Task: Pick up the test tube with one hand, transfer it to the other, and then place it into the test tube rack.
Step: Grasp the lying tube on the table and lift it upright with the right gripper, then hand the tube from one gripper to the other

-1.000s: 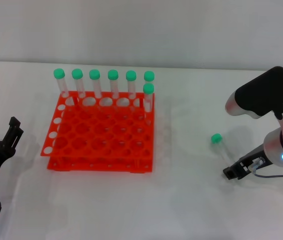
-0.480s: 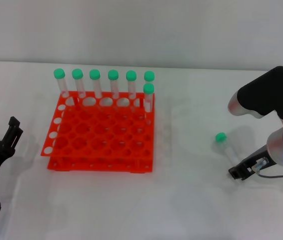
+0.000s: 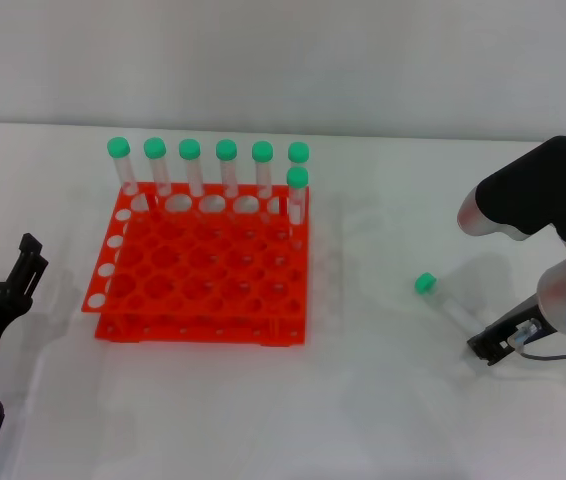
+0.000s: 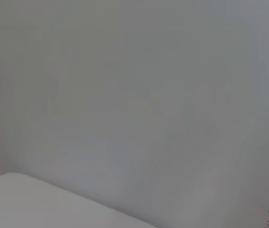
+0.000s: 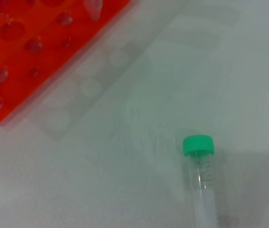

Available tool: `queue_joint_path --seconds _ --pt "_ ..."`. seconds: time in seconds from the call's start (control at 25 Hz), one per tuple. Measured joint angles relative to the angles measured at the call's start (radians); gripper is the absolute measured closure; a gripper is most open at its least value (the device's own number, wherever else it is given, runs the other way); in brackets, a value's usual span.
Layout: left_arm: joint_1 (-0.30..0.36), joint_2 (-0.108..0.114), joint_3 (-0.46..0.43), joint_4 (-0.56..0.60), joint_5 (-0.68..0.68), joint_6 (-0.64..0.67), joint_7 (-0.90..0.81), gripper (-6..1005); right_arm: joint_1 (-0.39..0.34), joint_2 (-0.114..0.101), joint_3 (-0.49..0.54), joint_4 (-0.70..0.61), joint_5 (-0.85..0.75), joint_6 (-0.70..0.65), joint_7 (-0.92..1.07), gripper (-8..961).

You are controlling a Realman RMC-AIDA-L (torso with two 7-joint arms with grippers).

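Bare table lies between rack and the lying tube; nothing stands in that lane. Seven upright tubes crowd the rack's far row and far right corner; all nearer holes are unfilled and reachable from above. Right gripper sits just beside the tube's tip. Left gripper is beside the rack's left edge, apart from it.

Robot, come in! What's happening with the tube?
Right gripper low at the tube's tip. Tube lying on table, right of rack. Left gripper parked. Path clear.
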Motion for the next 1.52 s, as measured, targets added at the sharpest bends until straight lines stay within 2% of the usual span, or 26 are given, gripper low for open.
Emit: queue_joint_path --seconds 0.32,0.48,0.6,0.68,0.72,0.8,1.0,1.16,1.28,1.52 --pt "0.001 -0.001 0.0 0.0 0.0 -0.004 0.0 220 -0.025 0.001 0.088 -0.031 0.033 0.003 -0.082 768" --pt "0.005 -0.001 0.004 0.0 0.002 -0.046 -0.018 223 -0.08 -0.001 0.221 -0.059 0.188 -0.028 -0.248 768" --pt "0.007 -0.001 0.006 -0.002 0.004 -0.065 -0.022 226 -0.125 -0.001 0.352 -0.03 0.385 -0.039 -0.44 767" --pt "0.01 -0.001 0.008 -0.011 0.01 -0.093 -0.038 227 -0.151 -0.003 0.444 0.031 0.53 -0.036 -0.58 767" --pt "0.01 -0.001 0.009 -0.013 0.015 -0.101 -0.051 228 -0.167 -0.004 0.525 0.12 0.672 -0.023 -0.72 767" --pt "0.01 0.0 0.01 -0.013 0.022 -0.108 -0.065 230 -0.172 -0.004 0.56 0.163 0.73 -0.013 -0.786 767" --pt "0.002 0.004 0.011 -0.012 0.111 -0.14 -0.128 234 -0.179 -0.005 0.778 0.479 0.997 0.081 -1.187 767" --pt "-0.013 0.007 0.011 -0.004 0.243 -0.189 -0.137 237 -0.184 -0.006 0.921 0.684 1.094 0.169 -1.443 768" --pt "-0.035 0.008 0.011 -0.007 0.365 -0.237 -0.148 240 -0.192 -0.006 0.979 0.764 1.109 0.197 -1.572 767" --pt "-0.094 0.008 0.011 -0.02 0.576 -0.273 -0.179 245 -0.195 0.002 1.004 1.012 1.183 0.315 -2.072 764"
